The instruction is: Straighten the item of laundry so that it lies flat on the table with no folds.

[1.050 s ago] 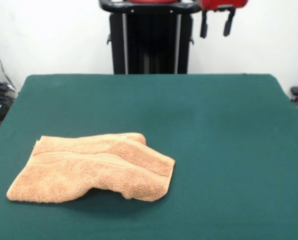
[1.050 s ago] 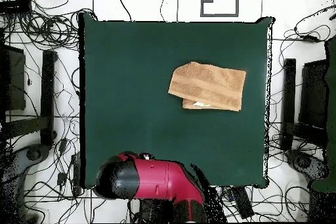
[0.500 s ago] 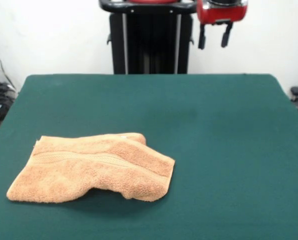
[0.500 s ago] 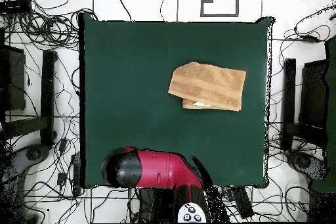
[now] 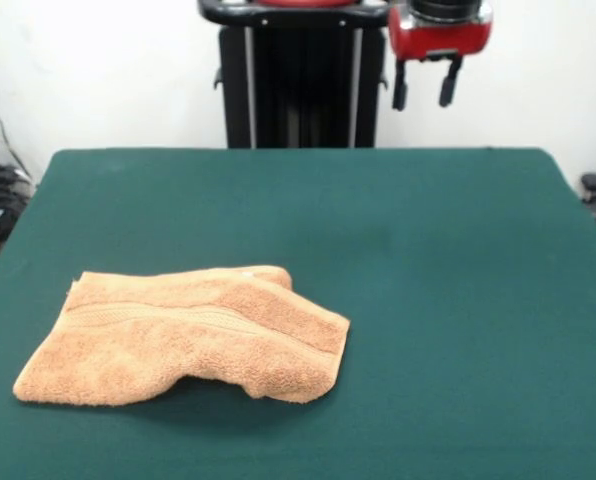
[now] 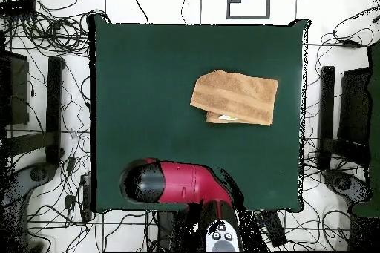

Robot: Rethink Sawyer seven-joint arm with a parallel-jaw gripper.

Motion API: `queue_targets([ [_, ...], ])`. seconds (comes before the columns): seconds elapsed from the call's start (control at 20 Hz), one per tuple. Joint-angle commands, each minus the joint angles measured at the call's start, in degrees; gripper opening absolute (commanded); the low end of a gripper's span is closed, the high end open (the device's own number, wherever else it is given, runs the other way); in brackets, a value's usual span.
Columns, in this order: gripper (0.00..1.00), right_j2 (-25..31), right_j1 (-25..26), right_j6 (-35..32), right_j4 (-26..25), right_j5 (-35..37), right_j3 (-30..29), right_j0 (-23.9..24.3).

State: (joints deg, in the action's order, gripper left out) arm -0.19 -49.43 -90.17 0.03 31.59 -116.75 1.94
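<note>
The orange-tan towel (image 5: 188, 333) lies on the green table (image 5: 428, 260), in the front view at the near left. It is folded over itself, with a raised flap toward its right end and a woven band along its length. In the overhead view the towel (image 6: 235, 97) sits right of the table's middle (image 6: 148, 102). My gripper (image 5: 422, 86) hangs high over the far table edge, far from the towel. It is open, with nothing between its two dark fingers (image 5: 399, 88). The overhead view shows the red arm (image 6: 182, 183) at the bottom table edge.
Cables (image 6: 52, 20) and dark stands (image 6: 53, 102) ring the table on the floor. The robot's black pedestal (image 5: 300, 85) rises behind the far table edge.
The gripper has shifted slightly left and down in the front view. The red arm has swung over the table's bottom edge in the overhead view. The towel has not moved.
</note>
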Motion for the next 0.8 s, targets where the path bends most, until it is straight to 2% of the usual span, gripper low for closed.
queue_targets([
  [0.05,1.0,2.41,-0.29,-8.48,1.54,0.85,0.76,1.02],
  [0.65,1.0,2.25,-3.8,-6.03,-0.96,-4.0,-10.6,3.75],
  [0.8,1.0,2.32,-3.59,-6.14,-1.27,-3.66,-10.28,3.95],
])
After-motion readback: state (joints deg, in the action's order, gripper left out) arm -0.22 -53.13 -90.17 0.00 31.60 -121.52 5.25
